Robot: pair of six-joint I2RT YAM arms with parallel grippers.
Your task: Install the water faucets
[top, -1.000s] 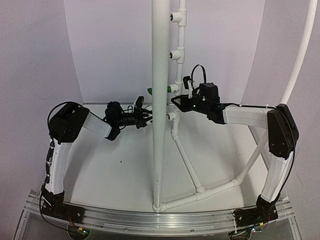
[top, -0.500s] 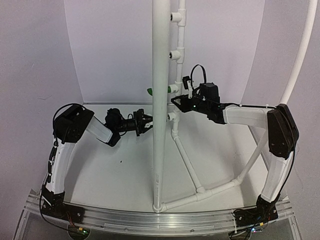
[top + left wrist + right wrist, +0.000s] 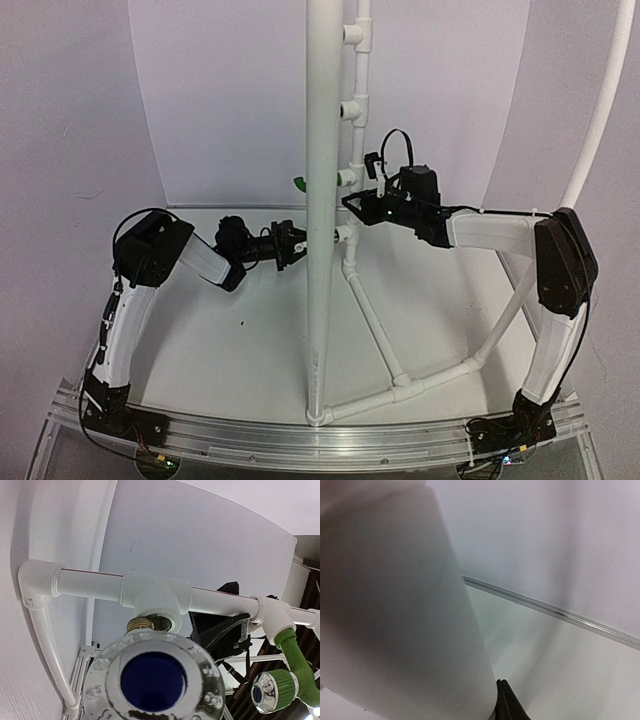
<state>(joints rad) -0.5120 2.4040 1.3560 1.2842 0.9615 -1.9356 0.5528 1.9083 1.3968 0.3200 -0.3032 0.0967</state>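
A faucet's chrome knob with a blue cap (image 3: 152, 677) fills the bottom of the left wrist view. Its brass threaded end (image 3: 139, 624) sits just left of the threaded hole of a white tee outlet (image 3: 157, 597), touching its rim. My left gripper (image 3: 296, 242) is shut on this faucet, left of the low tee (image 3: 343, 234); its fingers are hidden in the wrist view. A green faucet (image 3: 296, 655) stands screwed into the neighbouring tee, and its green spout (image 3: 299, 183) shows past the pole. My right gripper (image 3: 352, 200) is by the thin pipe, its black fingertips (image 3: 503, 684) pressed together.
A thick white pole (image 3: 320, 200) rises in the middle between the arms and blurs the left of the right wrist view (image 3: 395, 630). The thin pipe frame (image 3: 372, 325) runs across the table to the pole's foot. Upper tees (image 3: 352, 107) are on the thin pipe. A curved white pipe (image 3: 600, 120) stands at the right.
My left gripper has moved right with the faucet, up to the low tee by the pole. The right arm has held still.
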